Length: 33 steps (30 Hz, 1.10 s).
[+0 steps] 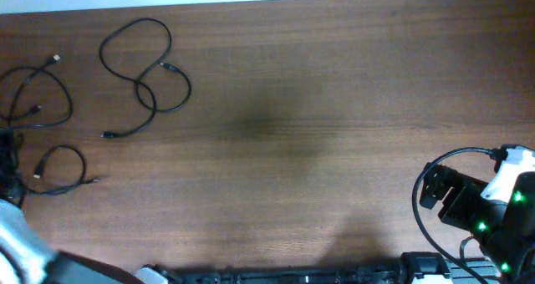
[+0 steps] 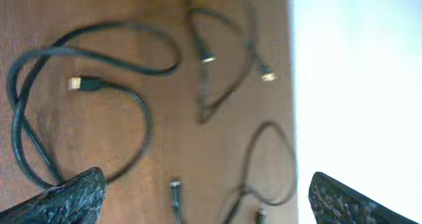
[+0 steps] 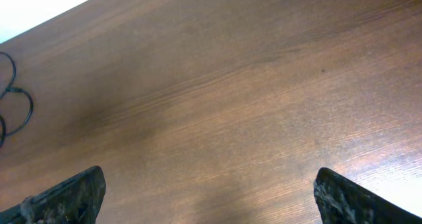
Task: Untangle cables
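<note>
Cables [image 1: 140, 85], thin black loops on grained wood table [image 1: 334, 109]; left claw [image 2: 208, 201], right claw [image 3: 211, 197] wide-spread, empty.

the cables [image 1: 142, 85] lie in three separate loops at the upper left, with narrow gaps between them. the tabletop [image 1: 334, 109] is open wood from centre to right.

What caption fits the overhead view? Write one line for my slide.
Three black cables lie in separate loops on the wooden table's left side, far from the right arm at the near corner.
</note>
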### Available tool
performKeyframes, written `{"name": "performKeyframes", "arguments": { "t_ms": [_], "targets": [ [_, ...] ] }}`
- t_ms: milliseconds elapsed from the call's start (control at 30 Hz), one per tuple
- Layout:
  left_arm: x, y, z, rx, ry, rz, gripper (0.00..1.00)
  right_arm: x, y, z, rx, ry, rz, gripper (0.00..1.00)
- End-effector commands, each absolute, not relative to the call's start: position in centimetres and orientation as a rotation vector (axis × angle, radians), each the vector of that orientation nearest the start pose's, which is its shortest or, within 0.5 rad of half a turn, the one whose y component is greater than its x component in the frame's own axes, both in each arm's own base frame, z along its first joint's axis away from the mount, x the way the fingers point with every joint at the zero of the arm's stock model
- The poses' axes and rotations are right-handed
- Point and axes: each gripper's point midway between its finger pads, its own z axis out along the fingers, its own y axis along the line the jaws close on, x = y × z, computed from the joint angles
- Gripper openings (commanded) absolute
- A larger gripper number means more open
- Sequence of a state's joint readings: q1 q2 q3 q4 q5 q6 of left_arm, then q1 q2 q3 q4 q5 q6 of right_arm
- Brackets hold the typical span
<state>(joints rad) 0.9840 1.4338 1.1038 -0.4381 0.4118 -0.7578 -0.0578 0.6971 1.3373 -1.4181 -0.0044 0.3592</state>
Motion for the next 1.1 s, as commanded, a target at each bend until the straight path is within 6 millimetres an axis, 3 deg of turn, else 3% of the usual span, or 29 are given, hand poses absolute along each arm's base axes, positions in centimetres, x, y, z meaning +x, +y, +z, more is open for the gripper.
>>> {"name": "performKeyframes", "arguments": {
  "t_ms": [0, 100, 133, 200, 267, 367, 400, 467, 500, 567, 667, 700, 733, 767, 800, 833, 867, 967, 1067],
  "targets": [
    [26.5, 28.6, 27.1, -1.459, 1.499, -0.271, 0.99, 15.3, -0.7, 30.8, 0.474, 2.297, 0.161, 0.98],
    [26.0, 27.5, 32.2, -1.277, 1.448, -0.199, 0.99, 15.3, -0.7, 30.8, 0.474, 2.297, 0.161, 0.98],
    [26.9, 26.5, 33.6, -1.091, 1.519, -0.165, 0.99, 15.3, -0.7, 30.8, 0.473, 2.296, 0.161, 0.98],
    [28.3, 24.9, 34.1, -0.903, 1.612, -0.131, 0.99, 15.3, -0.7, 30.8, 0.473, 2.297, 0.161, 0.98],
    [29.1, 26.4, 30.8, -0.972, 1.692, -0.02, 0.99, 15.3, -0.7, 30.8, 0.473, 2.297, 0.161, 0.98],
    [31.9, 27.7, 24.7, -1.05, 1.814, -0.077, 0.98, 15.4, -0.7, 30.8, 0.473, 2.294, 0.162, 0.98],
    [32.8, 28.3, 21.7, -1.09, 1.864, -0.107, 0.99, 15.4, -0.7, 30.8, 0.473, 2.294, 0.162, 0.98],
    [33.5, 29.1, 16.4, -1.174, 1.95, -0.153, 0.66, 15.5, -0.6, 30.9, 0.471, 2.288, 0.165, 0.98],
    [34.2, 29.2, 13.9, -1.197, 1.989, -0.17, 0.62, 15.7, -0.5, 31.1, 0.465, 2.278, 0.179, 0.98],
    [35.5, 29.7, 10.4, -1.239, 2.014, -0.157, 0.68, 16.1, 0.2, 31.6, 0.44, 2.259, 0.225, 0.98],
    [35.5, 31.7, 6.3, -1.435, 1.956, -0.024, 0.66, 16.1, 0.1, 31.7, 0.442, 2.257, 0.221, 0.98],
    [36.2, 31.8, 6.1, -1.414, 1.947, -0.024, 0.64, 16.2, 0.1, 31.7, 0.441, 2.255, 0.221, 0.98],
    [37.8, 32.1, 6.0, -1.364, 1.92, -0.023, 0.56, 16.3, 0.1, 31.9, 0.439, 2.246, 0.222, 0.98],
    [38.9, 32.4, 6.4, -1.322, 1.887, -0.017, 0.42, 16.5, 0.1, 32.0, 0.437, 2.238, 0.223, 0.98],
    [40.3, 33.1, 7.3, -1.269, 1.827, 0.007, 0.14, 16.5, 0.1, 32.1, 0.436, 2.234, 0.222, 0.98],
    [41.8, 33.4, 8.2, -1.208, 1.775, 0.011, 0.04, 16.5, -0.2, 32.0, 0.445, 2.235, 0.205, 0.98],
    [43.4, 33.4, 9.4, -1.138, 1.716, 0.008, 0.0, 16.6, -0.2, 32.0, 0.445, 2.235, 0.206, 0.98],
    [48.3, 32.3, 14.3, -0.957, 1.547, 0.009, 0.0, 16.8, -0.1, 31.8, 0.446, 2.252, 0.209, 0.98],
    [51.4, 32.4, 15.1, -0.975, 1.546, 0.054, 0.0, 17.0, -0.1, 31.5, 0.449, 2.267, 0.207, 0.98]
  ]
}}
